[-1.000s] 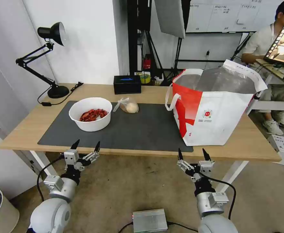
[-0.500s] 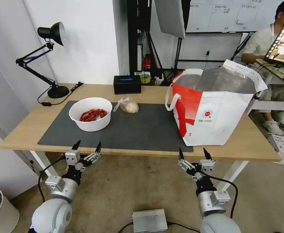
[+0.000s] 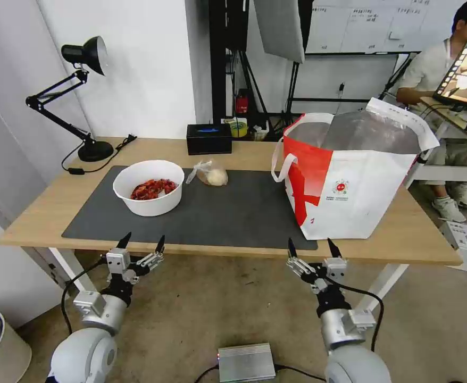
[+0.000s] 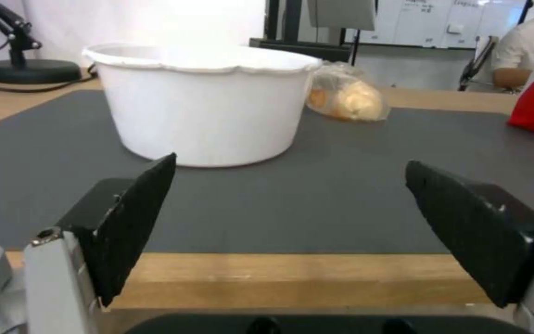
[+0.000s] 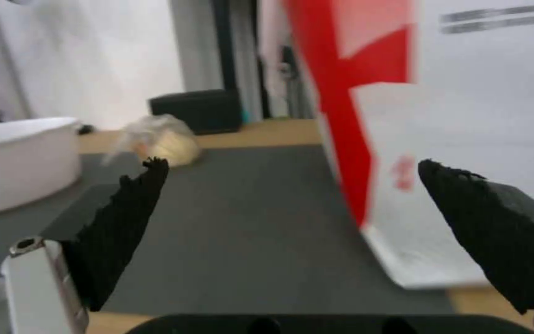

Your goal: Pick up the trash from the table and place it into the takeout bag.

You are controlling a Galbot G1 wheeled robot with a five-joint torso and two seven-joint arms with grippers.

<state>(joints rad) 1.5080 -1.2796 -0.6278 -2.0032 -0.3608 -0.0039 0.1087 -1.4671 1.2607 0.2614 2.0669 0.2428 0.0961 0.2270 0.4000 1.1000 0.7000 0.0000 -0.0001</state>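
Both grippers hang just off the near edge of the table [image 3: 47,213], fingers spread wide and holding nothing. The left gripper [image 3: 142,242] sits below that edge in front of the bowl [image 3: 148,187], and its wrist camera looks between its two black fingers [image 4: 134,218] straight across the dark mat [image 4: 341,185] at the bowl's white wall [image 4: 202,104]. The right gripper [image 3: 308,248] hovers at the table edge just before the near corner of the takeout bag [image 3: 350,183]; between its parted fingers [image 5: 125,222] the bag's red and white side [image 5: 465,116] stands close. On the table, the bowl of red shells rests on the left part of the mat [image 3: 228,213]. The clear bag with the beige lump [image 3: 212,174] lies just beside the bowl, toward the takeout bag. The takeout bag stands upright at the right end of the table, mouth open, partly on the mat. Behind the bowl, a black tissue box [image 3: 209,138] sits near the far edge, and a black desk lamp [image 3: 82,96] stands at the table's far left corner.
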